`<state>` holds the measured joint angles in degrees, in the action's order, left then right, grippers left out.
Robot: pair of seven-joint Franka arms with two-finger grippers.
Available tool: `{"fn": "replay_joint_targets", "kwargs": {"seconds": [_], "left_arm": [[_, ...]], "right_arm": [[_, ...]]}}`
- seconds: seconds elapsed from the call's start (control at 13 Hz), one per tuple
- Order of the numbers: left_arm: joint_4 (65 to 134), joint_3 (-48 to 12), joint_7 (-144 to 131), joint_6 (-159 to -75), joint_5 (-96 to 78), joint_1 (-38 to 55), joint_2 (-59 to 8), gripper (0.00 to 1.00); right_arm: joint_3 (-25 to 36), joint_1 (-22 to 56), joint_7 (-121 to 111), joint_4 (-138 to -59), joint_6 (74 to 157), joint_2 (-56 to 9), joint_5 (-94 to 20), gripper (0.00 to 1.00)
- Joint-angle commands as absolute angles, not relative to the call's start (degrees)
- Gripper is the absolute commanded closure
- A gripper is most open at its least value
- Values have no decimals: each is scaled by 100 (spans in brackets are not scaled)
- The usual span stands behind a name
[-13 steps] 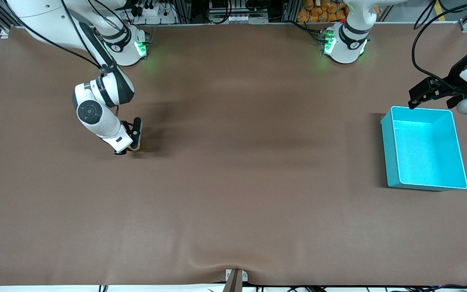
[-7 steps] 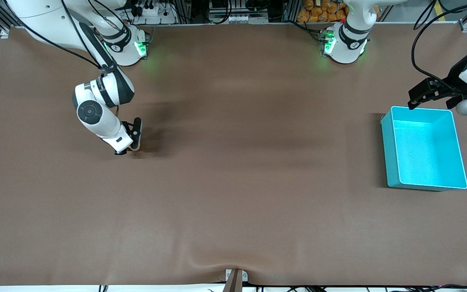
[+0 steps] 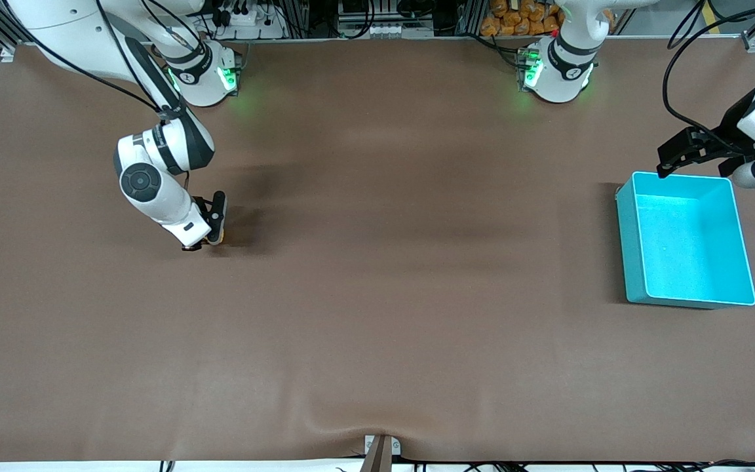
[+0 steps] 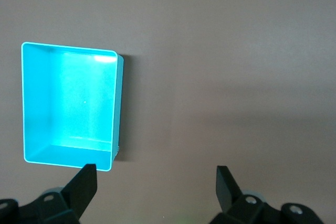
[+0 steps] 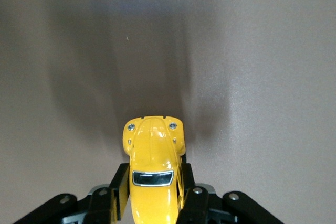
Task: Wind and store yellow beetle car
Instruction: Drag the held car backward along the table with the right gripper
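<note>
My right gripper (image 3: 210, 237) is clamped on the yellow beetle car (image 5: 153, 174), low at the surface (image 3: 377, 295) toward the right arm's end; can't tell if the wheels touch. My left gripper (image 4: 156, 182) waits with fingers apart, over the teal bin's (image 3: 633, 249) rim at the left arm's end, well apart from the car.

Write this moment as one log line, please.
right pincer: shut on toy car, at the right arm's end of the table | left pincer: open, waiting by teal bin | bin: empty
</note>
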<state>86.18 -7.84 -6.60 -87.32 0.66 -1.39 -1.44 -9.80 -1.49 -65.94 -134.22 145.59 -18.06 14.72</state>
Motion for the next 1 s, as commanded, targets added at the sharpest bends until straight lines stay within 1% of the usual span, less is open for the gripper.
{"fn": "replay_joint_targets", "kwargs": {"seconds": [0.0,0.08,0.15,0.23,0.92], "left_arm": [[8605,-756,-703,-8745,220,-44,-149,0],[8604,-738,-712,-8745,220,0,-149,0],[8604,-477,-747,-8745,211,200,-158,0],[8604,-405,-747,-8736,220,272,-158,0],[8596,-431,-721,-8736,220,193,-158,0]], "right_arm": [[-984,-360,-6758,-13395,14792,-2074,1608,58],[-984,-439,-6854,-13386,14792,-2092,1617,58],[-984,-518,-6934,-13368,14801,-2109,1617,58],[-984,-571,-6987,-13359,14809,-2144,1617,58],[-984,-1080,-7628,-13210,14827,-2355,1635,58]]}}
